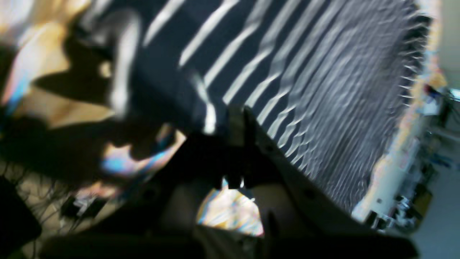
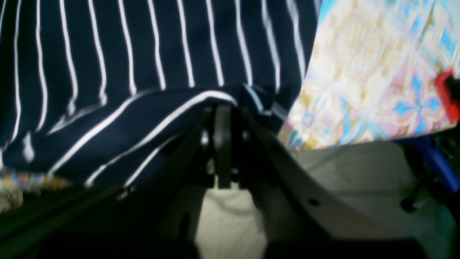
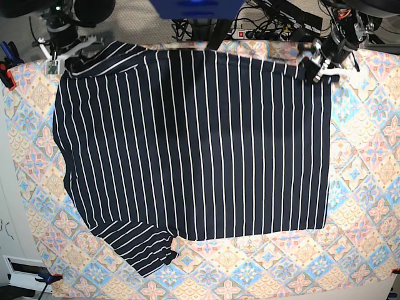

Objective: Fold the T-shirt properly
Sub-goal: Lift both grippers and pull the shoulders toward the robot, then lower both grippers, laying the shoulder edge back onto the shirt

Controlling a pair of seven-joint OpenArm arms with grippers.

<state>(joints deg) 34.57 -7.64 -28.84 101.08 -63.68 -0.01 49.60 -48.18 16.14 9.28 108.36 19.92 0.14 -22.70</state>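
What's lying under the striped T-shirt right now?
The floral-tile patterned cloth lies under the T-shirt, showing on all sides. Whatever is beneath the shirt's middle is covered.

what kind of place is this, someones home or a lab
Probably a robotics lab or workshop, not a home: the T-shirt lies on a patterned cloth clipped over a work table, two robot arms reach in, and cables and a power strip run behind.

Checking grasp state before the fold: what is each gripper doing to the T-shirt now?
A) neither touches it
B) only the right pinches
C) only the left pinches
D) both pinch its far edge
D: in the base view the left gripper and right gripper each sit at a far corner of the T-shirt; both wrist views show striped cloth between shut jaws.
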